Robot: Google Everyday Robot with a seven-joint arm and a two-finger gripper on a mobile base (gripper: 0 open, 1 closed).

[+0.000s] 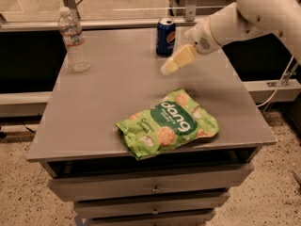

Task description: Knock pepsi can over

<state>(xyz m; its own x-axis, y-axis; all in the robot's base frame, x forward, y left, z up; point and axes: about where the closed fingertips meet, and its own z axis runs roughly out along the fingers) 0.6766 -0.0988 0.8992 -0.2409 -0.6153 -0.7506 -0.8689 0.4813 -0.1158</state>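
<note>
The pepsi can is dark blue with a silver top and stands upright near the far edge of the grey table. My gripper hangs on a white arm coming in from the upper right. Its cream-coloured tip points down and left, just in front of the can and slightly to its right, a little above the table. It is not touching the can.
A clear plastic water bottle stands upright at the far left of the table. A green snack bag lies flat near the front right. Drawers sit under the tabletop. A cable hangs at the right.
</note>
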